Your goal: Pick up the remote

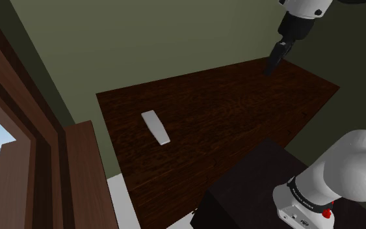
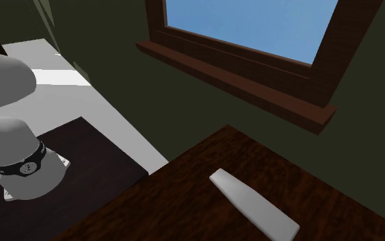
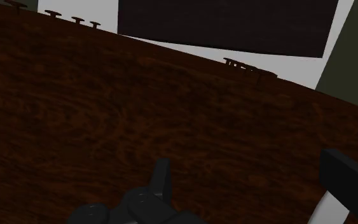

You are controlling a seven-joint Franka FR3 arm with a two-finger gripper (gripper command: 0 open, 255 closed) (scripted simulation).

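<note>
the dark brown wood-grain surface (image 1: 240,117) spreads broad below the black fingers (image 1: 270,66), which hang from the white arm (image 1: 308,10) at the surface's far edge in the shoulder view, high toward that view's right. from the fingers a long run of wood grain stretches to the opposite edge. that edge lies near the olive-green wall (image 2: 184,103) under the brown-framed window (image 2: 252,27), and a strip of white floor (image 2: 109,109) shows at the foot of the wall. the dark boxy stand (image 1: 253,188) sits against another edge of the surface, well to one side of the fingers.

the slim flat white remote (image 1: 155,127) is a plain oblong bar with rounded corners, drawn in one pale tone. it lies flat on the surface (image 2: 184,198), well apart from the fingers, across the wood on the window side and a little short of that edge. in the second exterior view the remote (image 2: 252,204) lies slantwise to the surface's edges.

in the wrist view the fingers (image 3: 161,181) stand wide apart, with only the wood grain (image 3: 107,114) between them. they clasp nothing. whether their tips touch the wood cannot be told.
</note>
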